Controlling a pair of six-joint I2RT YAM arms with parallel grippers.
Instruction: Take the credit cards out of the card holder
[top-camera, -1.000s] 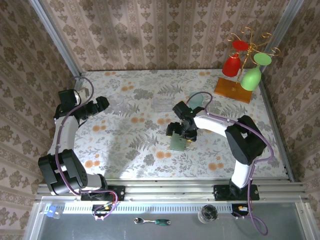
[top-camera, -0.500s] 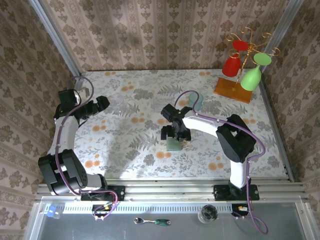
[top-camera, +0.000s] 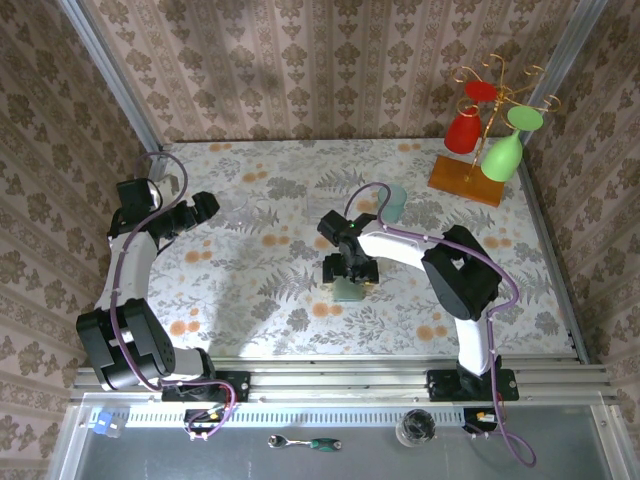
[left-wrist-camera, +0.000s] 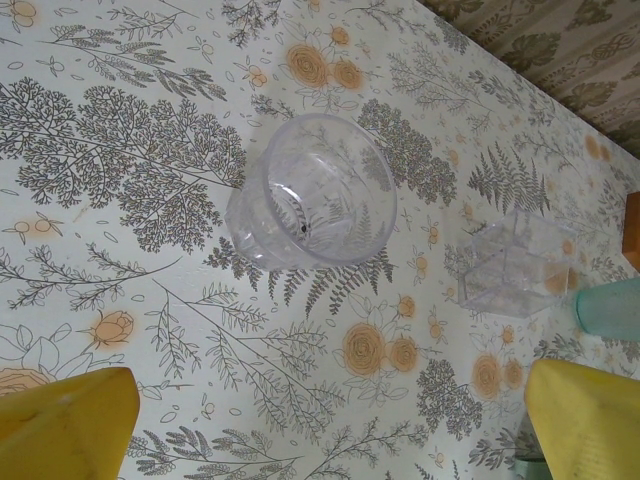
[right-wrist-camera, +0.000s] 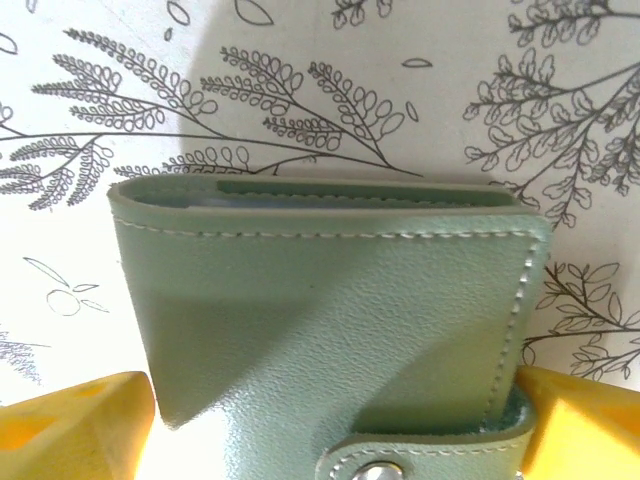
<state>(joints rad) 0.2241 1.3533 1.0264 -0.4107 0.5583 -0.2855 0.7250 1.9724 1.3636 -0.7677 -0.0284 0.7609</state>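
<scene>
Right claw (top-camera: 349, 268): pointed straight down at the tabletop (top-camera: 270, 300). Its jaws stand wide, with one yellow finger (right-wrist-camera: 70, 425) at each side edge of the card holder (right-wrist-camera: 330, 310); whether they press it cannot be told.
Card holder: grey-green, folded shut, flat on the tabletop directly beneath the claw and between its fingers, with the snap tab (right-wrist-camera: 420, 455) nearest the claw's palm.
Right arm: elbow bent, forearm stretched leftward from its base, wrist turned down.
Left claw (left-wrist-camera: 320, 430): spread fully, holding nothing, raised above the tabletop; the left arm stands up from its base.
Clear glass (left-wrist-camera: 310, 190): just ahead of the left claw.
Teal cup (top-camera: 393, 200): beyond the right claw.
</scene>
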